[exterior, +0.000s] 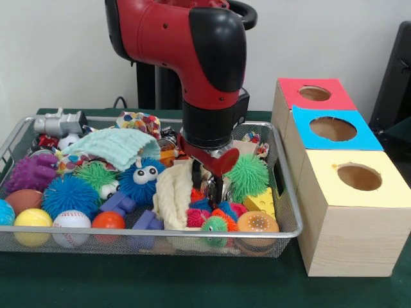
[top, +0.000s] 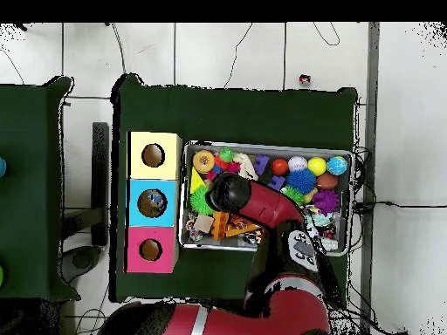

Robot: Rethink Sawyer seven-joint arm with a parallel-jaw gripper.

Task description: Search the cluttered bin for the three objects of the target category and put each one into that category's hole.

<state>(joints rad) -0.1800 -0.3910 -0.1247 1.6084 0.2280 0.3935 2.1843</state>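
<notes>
I've got the gripper [exterior: 209,186] down in the wire bin [exterior: 282,192], can't tell if it's open or closed. Green spiky ball [exterior: 247,176] sits just beside it, three-hole box [exterior: 340,186] further out.

the red arm [top: 262,205] reaches over the toy-filled bin [top: 351,201] beside three holed boxes [top: 154,201].
</notes>
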